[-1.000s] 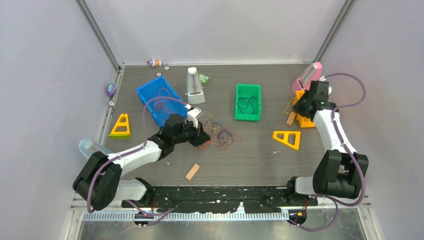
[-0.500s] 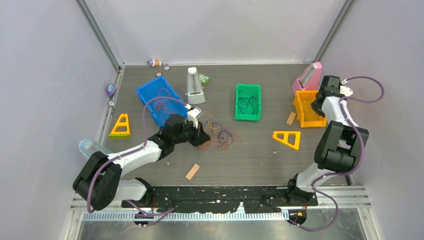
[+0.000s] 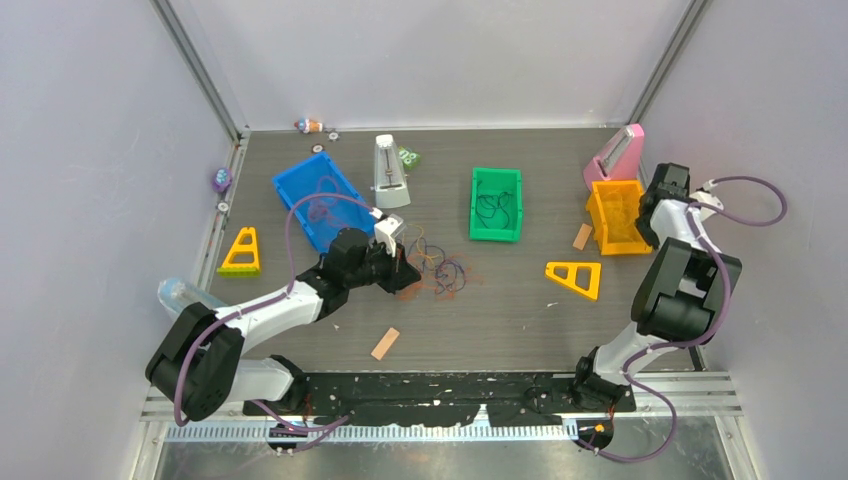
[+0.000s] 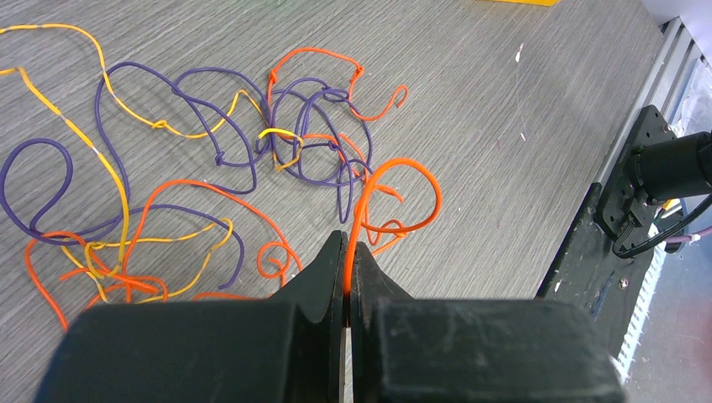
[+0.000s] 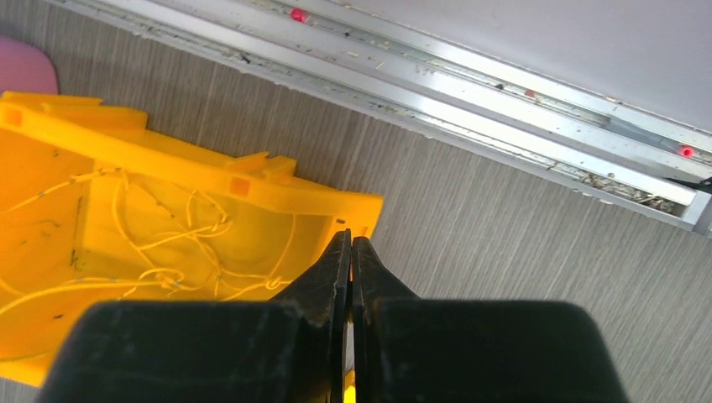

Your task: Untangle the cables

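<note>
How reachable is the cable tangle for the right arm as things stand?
Probably yes, though far. The right gripper sits by the orange bin's corner; a small wooden block and a low yellow triangle lie between. The left gripper grips an orange cable at the tangle's left.

— How's your light?
— Bright, even, from overhead; shadows on the table [image 3: 520,310] are soft.
— Blur?
— Only close up: left gripper [image 4: 346,252] and right gripper [image 5: 350,252] look soft-edged in your wrist views.

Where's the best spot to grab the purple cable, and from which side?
Likely grip the purple cable at its open loop, leftmost in the left wrist view, from straight above. The loop lies flat on bare table, apart from the middle knot where purple, yellow and orange cross. The left gripper holds the orange cable.
</note>
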You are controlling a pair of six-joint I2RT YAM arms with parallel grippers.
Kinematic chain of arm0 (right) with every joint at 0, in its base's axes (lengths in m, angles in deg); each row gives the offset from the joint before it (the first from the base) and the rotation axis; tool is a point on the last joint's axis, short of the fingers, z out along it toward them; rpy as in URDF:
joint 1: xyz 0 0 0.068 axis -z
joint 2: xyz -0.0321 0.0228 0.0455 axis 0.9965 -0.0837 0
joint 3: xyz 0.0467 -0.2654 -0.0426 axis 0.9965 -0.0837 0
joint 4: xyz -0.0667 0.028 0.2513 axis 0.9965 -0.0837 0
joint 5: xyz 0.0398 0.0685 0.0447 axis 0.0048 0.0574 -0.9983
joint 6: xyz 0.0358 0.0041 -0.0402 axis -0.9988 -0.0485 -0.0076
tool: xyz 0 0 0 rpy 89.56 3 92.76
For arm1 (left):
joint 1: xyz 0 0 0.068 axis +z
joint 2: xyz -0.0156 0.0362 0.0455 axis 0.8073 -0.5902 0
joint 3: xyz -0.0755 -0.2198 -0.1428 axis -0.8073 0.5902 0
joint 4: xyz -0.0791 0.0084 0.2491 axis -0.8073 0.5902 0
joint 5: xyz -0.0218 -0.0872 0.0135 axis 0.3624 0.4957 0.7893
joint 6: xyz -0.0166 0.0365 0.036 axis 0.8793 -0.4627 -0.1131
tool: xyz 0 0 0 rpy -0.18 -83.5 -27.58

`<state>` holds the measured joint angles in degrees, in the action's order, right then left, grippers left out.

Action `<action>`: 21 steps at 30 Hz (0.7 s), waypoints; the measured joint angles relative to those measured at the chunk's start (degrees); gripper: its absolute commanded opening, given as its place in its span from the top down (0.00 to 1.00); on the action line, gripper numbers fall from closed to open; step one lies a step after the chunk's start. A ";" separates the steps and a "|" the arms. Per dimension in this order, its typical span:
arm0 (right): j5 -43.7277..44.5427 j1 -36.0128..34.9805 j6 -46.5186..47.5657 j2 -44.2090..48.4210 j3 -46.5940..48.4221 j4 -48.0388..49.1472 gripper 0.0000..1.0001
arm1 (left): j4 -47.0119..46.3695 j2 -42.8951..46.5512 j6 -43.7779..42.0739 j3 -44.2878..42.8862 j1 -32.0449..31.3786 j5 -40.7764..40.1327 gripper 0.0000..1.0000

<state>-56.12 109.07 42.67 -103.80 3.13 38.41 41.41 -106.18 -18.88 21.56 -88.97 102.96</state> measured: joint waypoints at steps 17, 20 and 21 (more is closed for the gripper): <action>-6.38 -8.00 5.77 -13.73 6.95 3.08 0.72 | 0.04 0.00 -0.85 -0.02 0.00 0.00 1.00; -6.64 -7.96 6.16 -13.73 7.45 2.47 0.61 | 0.07 0.00 -0.94 -0.02 0.00 -0.02 1.00; -6.64 -7.96 6.21 -13.46 7.45 2.43 0.55 | 0.09 0.00 -0.94 0.00 0.00 -0.02 1.00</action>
<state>-62.76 101.12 48.87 -117.27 10.58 40.84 41.50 -106.18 -19.82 21.56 -88.97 102.93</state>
